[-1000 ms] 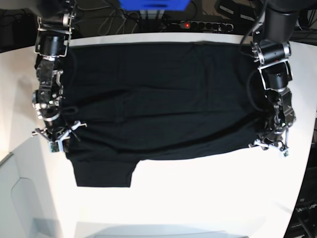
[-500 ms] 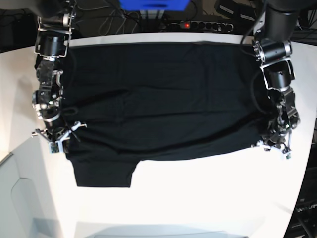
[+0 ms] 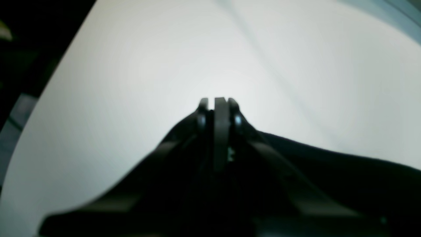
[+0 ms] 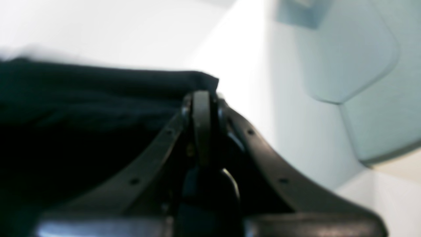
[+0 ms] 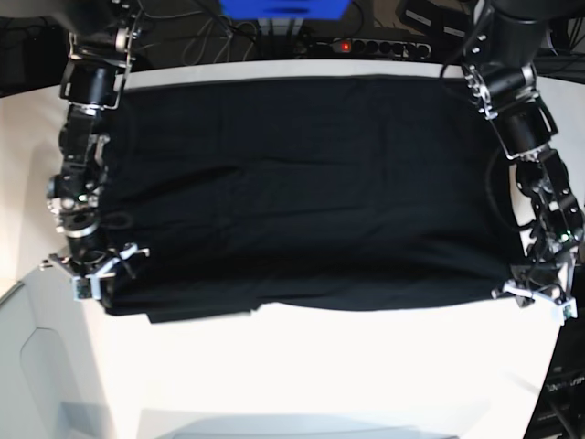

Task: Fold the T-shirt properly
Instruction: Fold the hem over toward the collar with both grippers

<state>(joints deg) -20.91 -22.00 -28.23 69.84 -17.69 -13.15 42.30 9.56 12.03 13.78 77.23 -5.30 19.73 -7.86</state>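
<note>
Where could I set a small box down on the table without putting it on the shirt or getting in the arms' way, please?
The widest bare patch of table is the near strip below the T-shirt hem, between the two grippers. The far edge is only a thin sliver. Both sides are crowded: the right gripper and left gripper are shut on the shirt's near corners.

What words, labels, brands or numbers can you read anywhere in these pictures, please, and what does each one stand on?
There is no readable text in any of the views.
T-shirt: plain black on the face that shows; no label or print is visible.
Blue object at the far edge: no lettering can be made out.
Power strip behind the table: one red light, no legible marking.
Both wrist views are blurred and show no writing.
</note>
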